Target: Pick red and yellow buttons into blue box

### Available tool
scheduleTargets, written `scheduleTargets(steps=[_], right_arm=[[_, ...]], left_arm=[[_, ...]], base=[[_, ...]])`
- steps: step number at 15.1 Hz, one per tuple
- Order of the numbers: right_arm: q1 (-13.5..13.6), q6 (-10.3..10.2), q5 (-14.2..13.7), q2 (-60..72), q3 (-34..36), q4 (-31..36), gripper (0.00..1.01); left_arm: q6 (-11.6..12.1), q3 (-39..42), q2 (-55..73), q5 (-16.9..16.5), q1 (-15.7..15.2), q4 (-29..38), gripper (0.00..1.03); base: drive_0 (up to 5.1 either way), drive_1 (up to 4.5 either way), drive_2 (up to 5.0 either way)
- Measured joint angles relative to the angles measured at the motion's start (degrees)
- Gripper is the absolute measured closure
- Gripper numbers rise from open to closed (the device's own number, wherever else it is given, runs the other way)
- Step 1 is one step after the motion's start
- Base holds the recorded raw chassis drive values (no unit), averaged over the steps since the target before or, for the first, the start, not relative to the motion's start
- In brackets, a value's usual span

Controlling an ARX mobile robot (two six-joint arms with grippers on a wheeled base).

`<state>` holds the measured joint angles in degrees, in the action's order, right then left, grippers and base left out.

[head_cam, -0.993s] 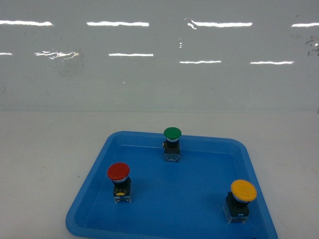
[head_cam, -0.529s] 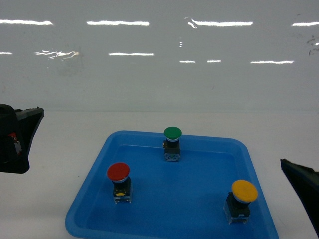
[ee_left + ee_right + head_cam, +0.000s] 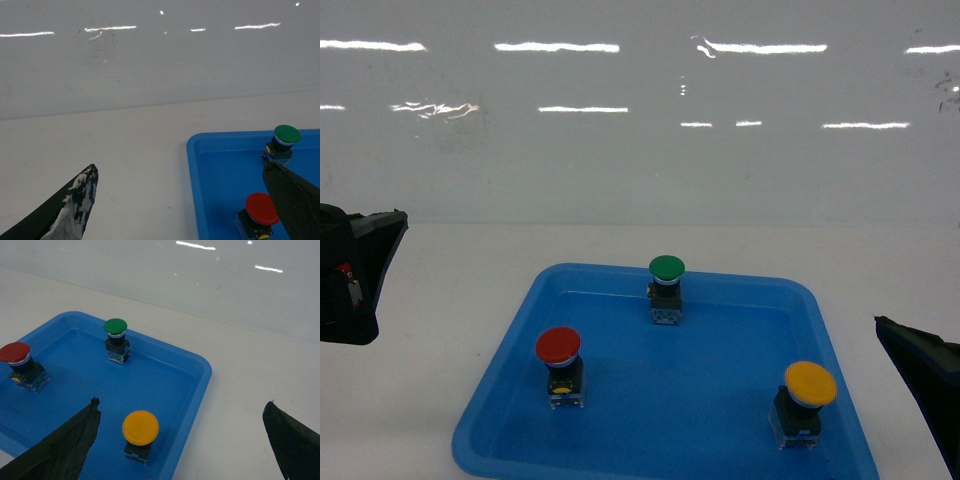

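Nothing's been picked yet, from the look of it. The white bench [image 3: 420, 330] carries a shallow blue tray [image 3: 720, 420] with all 3 switches standing in it: red button [image 3: 558, 346] front left, yellow button [image 3: 810, 384] front right, green button [image 3: 666, 268] at the back, which stays put. The blue box isn't in any view. Left end effector [image 3: 185, 200] and right end effector [image 3: 182, 440] both hang with fingers wide apart, gripping nothing.

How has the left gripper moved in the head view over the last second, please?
Yes. The left gripper has come in from the left edge, absent a second ago, and now hangs left of the blue tray, open and empty.
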<state>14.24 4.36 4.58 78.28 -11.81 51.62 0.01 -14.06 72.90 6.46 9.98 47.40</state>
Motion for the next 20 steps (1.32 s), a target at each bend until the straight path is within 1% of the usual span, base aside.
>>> scheduleTargets(steps=[1,2,3,5,6,7,8,10,12,13,14,15,16,17,20], right_arm=[[0.00,0.02,0.00,0.00,0.00,0.00,0.03],[0.96,0.70,-0.17,0.11,0.11,1.25,0.03],[2.54,1.09,-0.90,1.38,0.07,3.19,0.03],[6.16,1.33,-2.62,7.08,-1.27,4.20,0.03],[7.61,1.73,-3.39,10.19,-3.52,5.31,0.03],[8.37,2.27,-3.69,13.73,-6.21,6.12,0.03],[8.37,2.69,-3.63,15.96,-7.56,5.70,0.03],[8.20,2.82,-3.56,19.96,-10.14,4.04,0.03],[7.08,2.75,-3.10,22.95,-12.50,2.12,0.03],[6.32,2.84,-2.45,27.89,-16.50,-0.33,0.03],[6.40,3.52,-1.40,33.79,-21.18,-2.43,0.03],[6.45,5.60,-1.33,37.48,-24.68,-4.63,0.03],[8.20,6.78,-1.16,40.37,-25.38,-5.16,0.03],[9.09,6.91,-1.44,40.87,-25.24,-5.05,0.03],[9.53,6.91,-1.57,40.89,-25.16,-4.94,0.04]], left_arm=[[0.02,0.00,0.00,0.00,0.00,0.02,0.05],[0.02,0.00,0.00,0.00,0.00,0.02,0.05],[0.02,0.00,0.00,0.02,0.00,0.00,0.05],[0.02,0.00,0.00,0.00,0.00,0.00,0.05],[0.02,0.00,0.00,0.00,0.00,0.00,0.05],[0.02,0.00,0.00,0.02,0.00,0.00,0.05],[0.02,0.00,0.00,0.02,0.00,0.02,0.05],[0.02,0.00,0.00,0.02,0.00,0.02,0.05],[0.02,0.00,0.00,0.00,0.00,0.02,0.05],[0.02,0.00,0.00,0.02,0.00,0.02,0.05],[0.02,0.00,0.00,0.02,0.00,0.02,0.05],[0.02,0.00,0.00,0.02,0.00,0.00,0.05],[0.04,0.00,0.00,0.00,0.00,0.00,0.05],[0.02,0.00,0.00,0.02,0.00,0.00,0.05],[0.02,0.00,0.00,0.04,0.00,0.02,0.05]], base=[[0.0,0.00,0.0],[0.0,0.00,0.0],[0.0,0.00,0.0],[0.0,0.00,0.0],[0.0,0.00,0.0],[0.0,0.00,0.0],[0.0,0.00,0.0],[0.0,0.00,0.0],[0.0,0.00,0.0],[0.0,0.00,0.0],[0.0,0.00,0.0],[0.0,0.00,0.0],[0.0,0.00,0.0],[0.0,0.00,0.0],[0.0,0.00,0.0]])
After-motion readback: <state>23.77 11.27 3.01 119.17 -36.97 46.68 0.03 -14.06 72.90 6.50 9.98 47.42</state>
